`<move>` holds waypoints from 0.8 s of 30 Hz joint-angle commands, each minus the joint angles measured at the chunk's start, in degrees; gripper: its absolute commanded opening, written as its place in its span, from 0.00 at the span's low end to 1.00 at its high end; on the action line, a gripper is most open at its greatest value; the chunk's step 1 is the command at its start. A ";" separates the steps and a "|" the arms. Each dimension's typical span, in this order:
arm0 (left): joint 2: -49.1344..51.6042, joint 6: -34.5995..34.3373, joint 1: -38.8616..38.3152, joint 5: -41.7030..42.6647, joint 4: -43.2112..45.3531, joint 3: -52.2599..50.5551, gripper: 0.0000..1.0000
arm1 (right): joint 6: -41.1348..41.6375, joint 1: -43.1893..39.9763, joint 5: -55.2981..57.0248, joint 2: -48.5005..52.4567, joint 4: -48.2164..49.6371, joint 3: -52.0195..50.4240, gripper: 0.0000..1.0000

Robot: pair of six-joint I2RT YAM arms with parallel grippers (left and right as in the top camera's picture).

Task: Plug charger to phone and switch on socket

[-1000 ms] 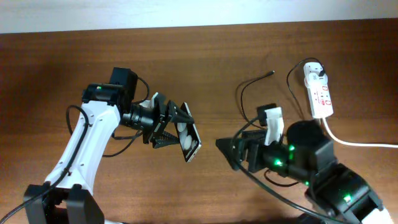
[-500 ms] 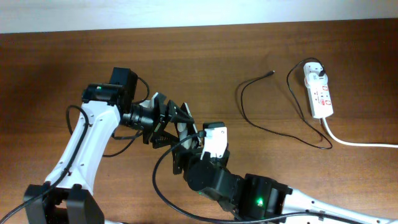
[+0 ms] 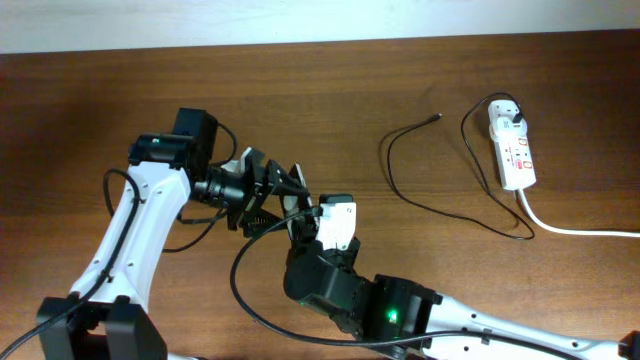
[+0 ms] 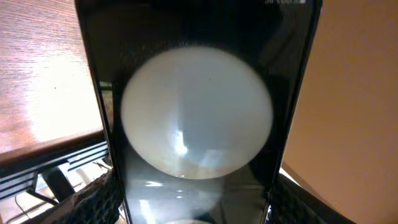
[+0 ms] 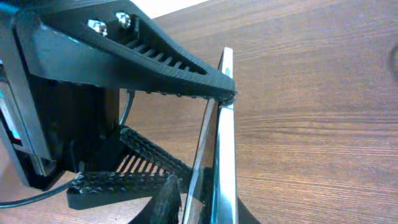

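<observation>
Phone [image 4: 196,124]: off the surface, clamped across its width between the two fingers of the left claw [image 3: 286,203], left of centre. Glossy face turned to the left wrist camera, one big round pale disc on it. Long axis runs crosswise to the left claw's fingers. From the right wrist view it shows edge-on, nearly upright.

Right claw [image 3: 305,218]: reached across from the robot's right, just beside the phone's free end. Dark shapes low in its own view may be its fingers either side of the phone's edge. They stand close together. Cannot tell whether they touch the phone. No cable in it.

Charger [image 3: 440,210]: thin black cable lying loose on the surface, well apart from the phone, on the robot's right. Connector tip [image 3: 437,117] at the far end of the loop, pointing away from the phone. White plug [image 3: 507,113] appears seated in the far end of the socket [image 3: 516,160].

Judgement: the coming move turns on the right claw taking the phone from the left. The tip lies right of and beyond both claws; the right arm's base is the nearer. Which end of the phone carries the port is not visible.
</observation>
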 commanded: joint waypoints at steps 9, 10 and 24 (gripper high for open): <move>-1.27 3.17 0.76 5.73 -0.15 0.83 0.99 | -1.03 0.44 -2.03 -5.81 -2.60 0.85 0.06; -1.97 4.00 1.18 5.38 -0.17 1.16 0.99 | -1.03 0.44 -1.86 -7.02 -3.23 0.85 0.04; -49.24 9.44 6.29 -56.13 -10.71 3.19 0.99 | 11.41 0.42 0.76 -15.47 -9.92 0.83 0.04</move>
